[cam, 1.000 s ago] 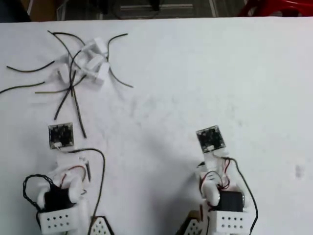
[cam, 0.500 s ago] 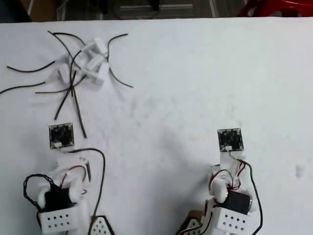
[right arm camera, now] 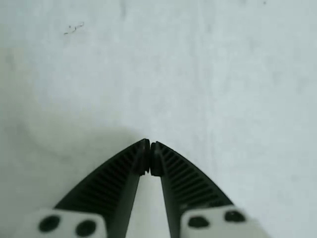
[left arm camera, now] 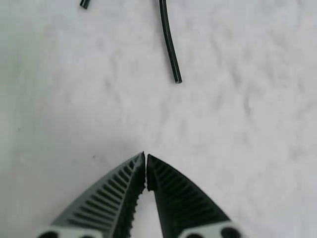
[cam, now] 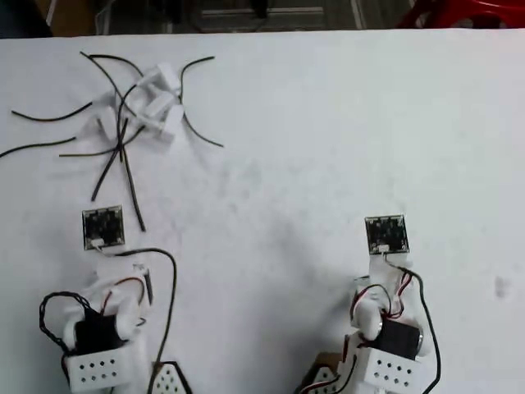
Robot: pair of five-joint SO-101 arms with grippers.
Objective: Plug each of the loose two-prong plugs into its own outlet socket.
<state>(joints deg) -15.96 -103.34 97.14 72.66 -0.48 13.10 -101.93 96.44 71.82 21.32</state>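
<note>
Several white plugs (cam: 156,103) with thin black cords (cam: 115,156) lie tangled in a heap at the table's far left. My left arm (cam: 102,228) sits at the near left, well short of that heap. Its gripper (left arm camera: 145,157) is shut on nothing just above the white table, and the loose end of a black cord (left arm camera: 171,49) lies a short way ahead of its tips. A second cord tip (left arm camera: 84,4) shows farther off. My right arm (cam: 385,235) is at the near right, its gripper (right arm camera: 149,144) shut with nothing in it over bare table.
The white table (cam: 328,123) runs wide and bare through the middle and right. Its far edge (cam: 271,31) meets a dark floor and a red chair (cam: 467,12). The arms' bases and cables (cam: 168,304) take up the near edge.
The right arm swung to the right about a second ago and has stayed still since. The left arm and the heap of plugs have not moved.
</note>
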